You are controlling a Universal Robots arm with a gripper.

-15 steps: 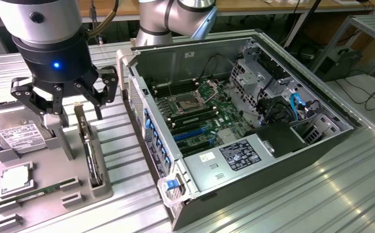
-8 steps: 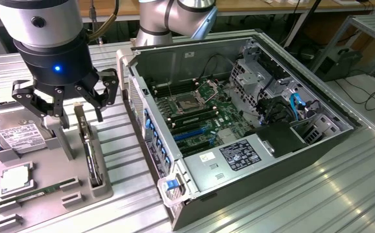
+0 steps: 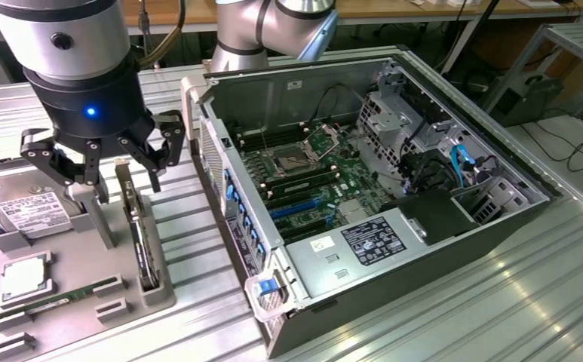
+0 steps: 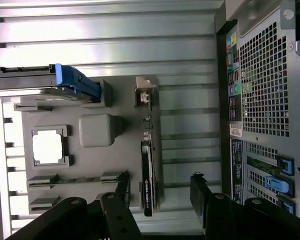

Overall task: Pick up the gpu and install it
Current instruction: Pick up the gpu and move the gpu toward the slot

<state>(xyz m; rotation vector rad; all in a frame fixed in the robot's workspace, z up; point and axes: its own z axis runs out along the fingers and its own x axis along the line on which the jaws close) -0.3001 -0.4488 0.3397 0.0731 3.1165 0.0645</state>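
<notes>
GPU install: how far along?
Done: nothing that shows yet. The gpu stands on edge in its grey holder, not gripped. In hand: the open hand hovers above the card, a finger to either side of it. Left: the grasp, the lift and the seating in the open computer case.
</notes>
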